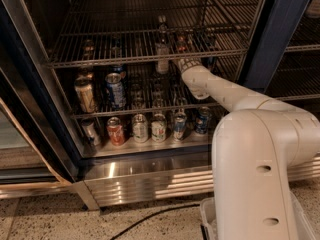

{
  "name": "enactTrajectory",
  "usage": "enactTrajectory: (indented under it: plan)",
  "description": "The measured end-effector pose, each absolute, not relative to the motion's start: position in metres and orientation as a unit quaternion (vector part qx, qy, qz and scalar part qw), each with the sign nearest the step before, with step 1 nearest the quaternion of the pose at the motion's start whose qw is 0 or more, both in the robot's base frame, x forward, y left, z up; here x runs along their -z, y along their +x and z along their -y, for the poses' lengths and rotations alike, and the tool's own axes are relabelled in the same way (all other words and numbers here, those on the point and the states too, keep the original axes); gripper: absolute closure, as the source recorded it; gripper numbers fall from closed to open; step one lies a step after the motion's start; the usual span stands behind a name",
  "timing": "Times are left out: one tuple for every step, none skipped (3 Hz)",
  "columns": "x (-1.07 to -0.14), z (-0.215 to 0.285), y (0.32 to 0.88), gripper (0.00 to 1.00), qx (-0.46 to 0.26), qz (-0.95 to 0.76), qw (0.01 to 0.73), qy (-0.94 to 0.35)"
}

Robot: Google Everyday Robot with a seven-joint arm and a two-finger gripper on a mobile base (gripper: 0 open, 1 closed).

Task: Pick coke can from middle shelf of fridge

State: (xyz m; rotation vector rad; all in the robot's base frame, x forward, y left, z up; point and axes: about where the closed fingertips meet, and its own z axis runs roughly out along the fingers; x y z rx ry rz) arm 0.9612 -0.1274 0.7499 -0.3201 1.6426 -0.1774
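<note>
The fridge stands open, with a dark frame and wire racks. The coke can, red with a silver rim, stands on the middle shelf to the right of a tall glass bottle. My white arm reaches in from the lower right. My gripper is under the upper rack, just below and in front of the coke can. I cannot tell whether it touches the can. The wire bars hide part of the can.
The middle shelf also holds a gold can, a blue can and more cans behind. The bottom row has silver cans and a red-and-white can. The ribbed steel base and a black cable lie low in front. The fridge door is at left.
</note>
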Motion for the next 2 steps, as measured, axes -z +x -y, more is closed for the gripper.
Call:
enactTrajectory:
  plan:
    - [-0.7511,0.1285,0.9614,1.00,0.076,-0.728,0.668,-0.137]
    - [-0.7577,0.1295,0.9583,1.00,0.066,-0.726,0.673,-0.125]
